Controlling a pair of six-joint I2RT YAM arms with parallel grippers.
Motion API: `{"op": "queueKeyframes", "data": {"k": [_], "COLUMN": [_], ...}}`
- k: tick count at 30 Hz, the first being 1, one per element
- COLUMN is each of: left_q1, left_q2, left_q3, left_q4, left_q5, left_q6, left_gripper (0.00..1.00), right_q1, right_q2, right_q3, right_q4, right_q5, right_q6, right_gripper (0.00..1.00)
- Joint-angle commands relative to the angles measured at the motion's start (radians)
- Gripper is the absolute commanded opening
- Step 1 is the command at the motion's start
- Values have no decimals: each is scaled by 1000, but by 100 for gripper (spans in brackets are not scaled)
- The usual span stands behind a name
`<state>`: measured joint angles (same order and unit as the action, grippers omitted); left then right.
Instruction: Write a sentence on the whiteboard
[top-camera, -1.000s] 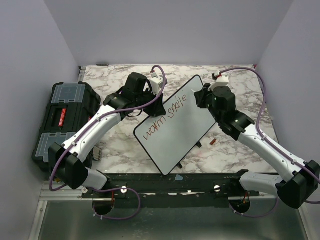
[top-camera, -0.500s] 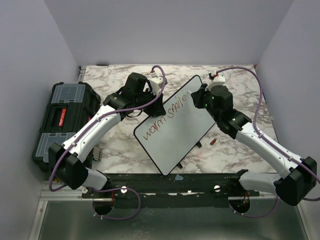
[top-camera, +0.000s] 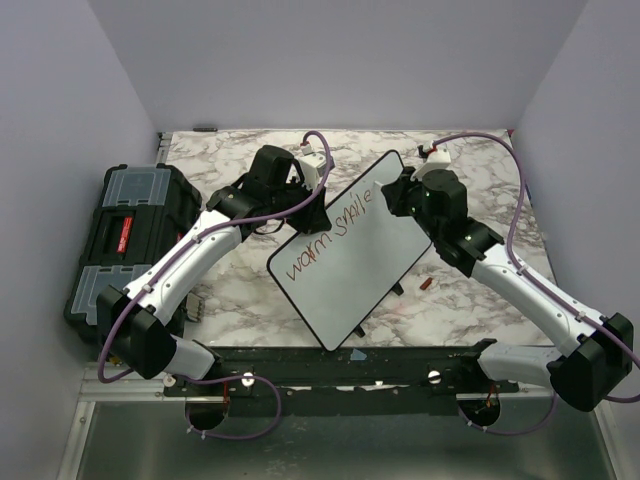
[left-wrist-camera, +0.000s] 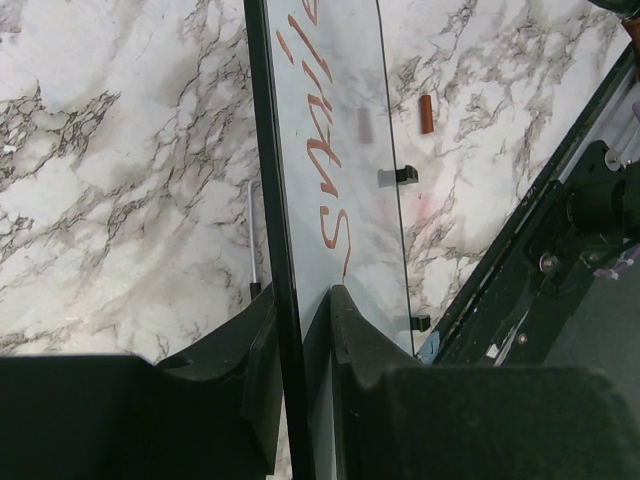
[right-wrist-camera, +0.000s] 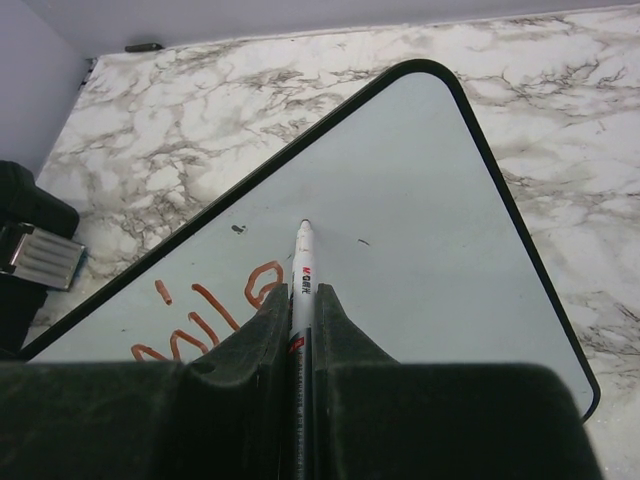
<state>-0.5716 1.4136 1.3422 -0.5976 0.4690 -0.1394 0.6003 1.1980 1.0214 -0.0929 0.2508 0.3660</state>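
Black plastic with clear-lidded compartments, the toolbox (top-camera: 125, 240) sits at the table's left edge. Right of it, the left gripper (left-wrist-camera: 300, 305) has its fingers closed narrowly on the far-left rim of the whiteboard (top-camera: 350, 275). The board is propped at a tilt, diagonally over the middle of the marble table (top-camera: 480, 170), one corner near the arm bases. The sentence (top-camera: 328, 238) runs in red along that far-left side and reads "warm smile" (one line only). At its right end, the right gripper (right-wrist-camera: 300, 300) pinches a white marker (right-wrist-camera: 302, 265), tip over bare board just past the last letter; whether it touches cannot be told. A small red cylinder (top-camera: 425, 284) lies on the marble right of the board.
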Motion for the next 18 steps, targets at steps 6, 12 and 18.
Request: {"op": "queueKeyframes", "data": {"k": [6, 12, 18], "left_q1": [-21, -22, -21], "left_q2": [-5, -5, -4], "left_q3": [-19, -18, -18], "left_q4": [-64, -63, -63], "left_q5": [-1, -4, -5], "left_q6": [63, 64, 64], "left_gripper": [0, 0, 0], "right_q1": [-4, -4, -3], "right_q2": [2, -5, -12], "right_q3": [-28, -42, -60], "right_q4": [4, -4, -8], "right_q5": [-83, -94, -99], "right_q6": [18, 25, 31], "right_gripper": [1, 1, 1]}}
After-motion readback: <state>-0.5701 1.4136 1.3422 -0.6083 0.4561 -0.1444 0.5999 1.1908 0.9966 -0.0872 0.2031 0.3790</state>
